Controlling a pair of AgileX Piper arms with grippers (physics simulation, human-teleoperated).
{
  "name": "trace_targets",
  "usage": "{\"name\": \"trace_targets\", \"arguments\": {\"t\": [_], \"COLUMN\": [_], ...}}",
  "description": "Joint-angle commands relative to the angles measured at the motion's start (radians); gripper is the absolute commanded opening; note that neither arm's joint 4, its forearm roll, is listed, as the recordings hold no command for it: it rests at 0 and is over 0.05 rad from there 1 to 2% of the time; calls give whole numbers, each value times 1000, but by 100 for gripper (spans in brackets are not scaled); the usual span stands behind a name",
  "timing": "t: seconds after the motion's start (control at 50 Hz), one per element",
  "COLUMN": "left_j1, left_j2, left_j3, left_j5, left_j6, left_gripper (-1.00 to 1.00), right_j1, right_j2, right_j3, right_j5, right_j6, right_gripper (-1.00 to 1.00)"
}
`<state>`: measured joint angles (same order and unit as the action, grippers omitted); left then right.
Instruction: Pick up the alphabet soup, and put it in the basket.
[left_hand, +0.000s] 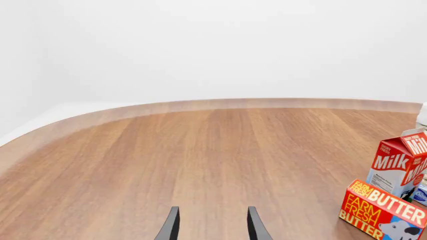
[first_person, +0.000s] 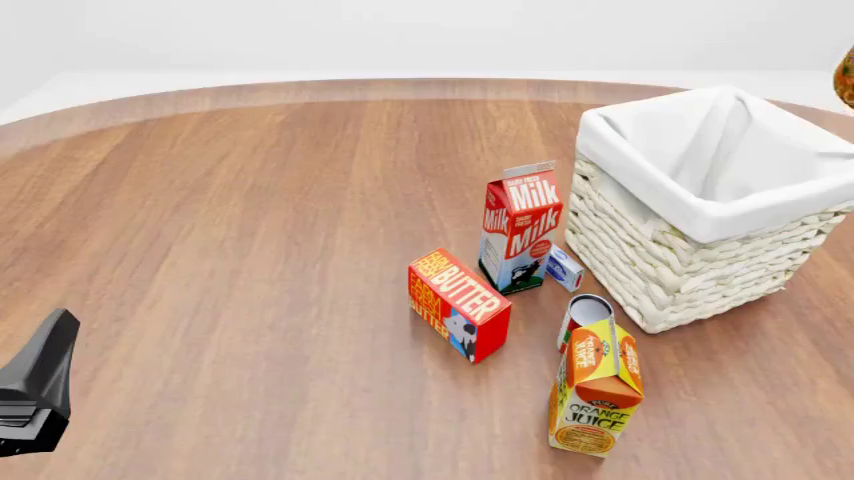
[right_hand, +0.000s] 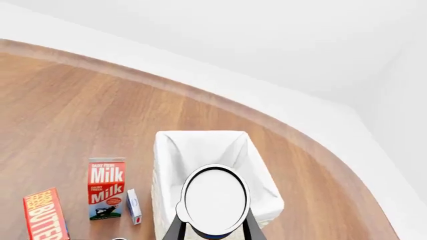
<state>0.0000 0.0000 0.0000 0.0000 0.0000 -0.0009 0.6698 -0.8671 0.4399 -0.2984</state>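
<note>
In the right wrist view my right gripper (right_hand: 213, 229) is shut on the alphabet soup (right_hand: 215, 199). I see the can end-on, a silvery-white round top with a dark rim, held high above the basket (right_hand: 162, 165). In the front view only a yellow-orange sliver of the can (first_person: 846, 78) shows at the right edge, above and right of the basket (first_person: 638, 165). The basket's white lining is bare inside. My left gripper (left_hand: 212, 229) is open and empty, low over bare table far to the left; its dark body (first_person: 34, 390) shows in the front view.
Left of the basket stand a milk carton (first_person: 521, 228), a small blue-white box (first_person: 565, 268) and a butter box (first_person: 458, 303). In front of the basket are a red-and-white can (first_person: 583, 316) and an orange juice carton (first_person: 595, 388).
</note>
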Motion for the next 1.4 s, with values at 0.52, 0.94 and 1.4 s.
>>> {"name": "trace_targets", "arguments": {"t": [0.52,0.94,1.4], "left_j1": [0,0,0], "left_j2": [0,0,0], "left_j3": [0,0,0], "left_j5": [0,0,0], "left_j6": [0,0,0], "left_gripper": [100,100,100], "right_j1": [30,-2,-26], "right_j2": [225,342,451], "right_j3": [-168,-214,-270], "right_j5": [-3,-27,-1], "right_j6": [47,59,75], "right_gripper": [-100,-100,-100]}}
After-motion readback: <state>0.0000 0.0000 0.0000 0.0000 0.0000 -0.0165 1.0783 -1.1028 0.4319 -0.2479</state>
